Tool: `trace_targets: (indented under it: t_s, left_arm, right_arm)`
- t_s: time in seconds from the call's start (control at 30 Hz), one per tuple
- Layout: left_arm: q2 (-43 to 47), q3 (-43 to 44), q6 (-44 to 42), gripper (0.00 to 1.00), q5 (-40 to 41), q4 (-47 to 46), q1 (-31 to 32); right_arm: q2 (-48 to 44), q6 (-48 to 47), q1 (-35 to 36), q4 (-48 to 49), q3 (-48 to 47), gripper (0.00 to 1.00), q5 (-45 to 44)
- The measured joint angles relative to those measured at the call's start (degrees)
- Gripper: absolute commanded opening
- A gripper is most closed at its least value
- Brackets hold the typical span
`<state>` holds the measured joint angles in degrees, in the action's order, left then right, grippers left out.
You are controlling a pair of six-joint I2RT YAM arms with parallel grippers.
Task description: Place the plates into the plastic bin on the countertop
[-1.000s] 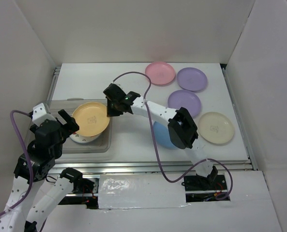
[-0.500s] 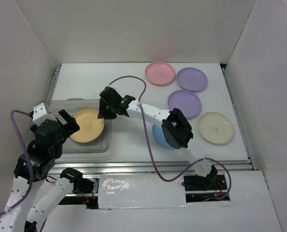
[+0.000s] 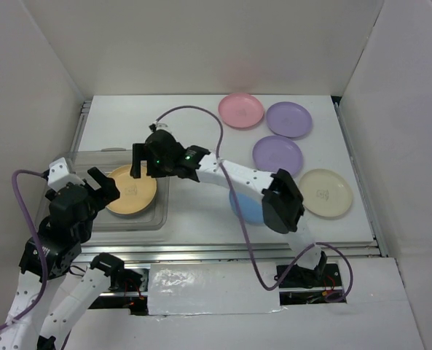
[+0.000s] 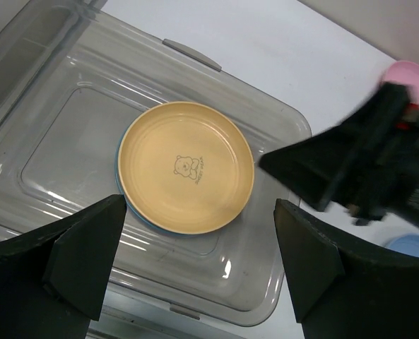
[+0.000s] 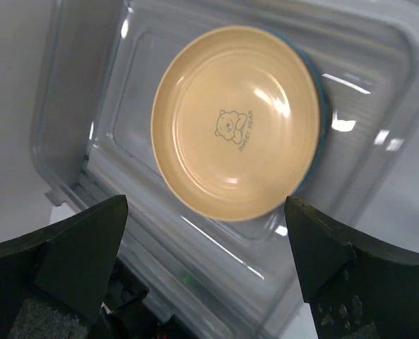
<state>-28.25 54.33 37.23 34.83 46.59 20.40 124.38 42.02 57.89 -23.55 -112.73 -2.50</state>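
Note:
The yellow-orange plate [image 3: 132,191] lies flat inside the clear plastic bin [image 3: 99,154], on top of another plate of which only a bluish edge [image 4: 121,205] shows. My right gripper [image 3: 146,156] hovers open just above the bin's far right side, holding nothing; its wrist view looks down at the plate [image 5: 237,120] at a slant. My left gripper [image 3: 104,186] stands open over the bin's near left edge, also with nothing in it. On the countertop [image 3: 194,215] lie a pink plate [image 3: 240,110], two purple plates [image 3: 288,119] [image 3: 277,155], a cream plate [image 3: 325,192] and a blue plate [image 3: 245,210], the last partly under the right arm.
White walls enclose the countertop on three sides. The right arm stretches diagonally across the table's middle, with its purple cable [image 3: 223,131] looping over it. A metal rail [image 3: 223,249] runs along the front edge.
The right gripper opened and let go of the yellow-orange plate, which dropped from a tilt to flat in the bin. That gripper then shifted left over the bin. The left arm stayed put.

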Motion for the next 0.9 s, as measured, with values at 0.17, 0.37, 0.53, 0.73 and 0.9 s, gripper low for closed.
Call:
trace_targets:
  t_s: [0.17, 0.37, 0.53, 0.73, 0.9]
  left_arm:
    - [1.55, -0.02, -0.33, 0.99, -0.31, -0.46, 0.00]
    - [0.46, -0.39, -2.25, 0.99, -2.95, -1.64, 0.00]
    - [-2.58, -1.22, -4.83, 0.99, -8.70, -3.93, 0.00]
    - [-8.00, -1.25, -6.60, 0.99, -13.14, -5.18, 0.00]
    - [-11.02, -1.22, -7.28, 0.99, -14.16, -5.55, 0.00]
  right_arm:
    - [-16.61, -0.98, -1.01, -2.19, 9.35, 1.00, -8.11]
    - [-42.51, 0.96, -3.32, -6.73, 28.87, 1.00, -20.52]
    - [-62.18, 4.79, -7.17, -14.03, 45.68, 1.00, -25.03]
    - [-81.05, 7.56, -26.36, -15.72, 67.52, 1.00, -19.32]
    - [-86.53, 8.74, -37.62, -13.60, 80.13, 1.00, -10.25]
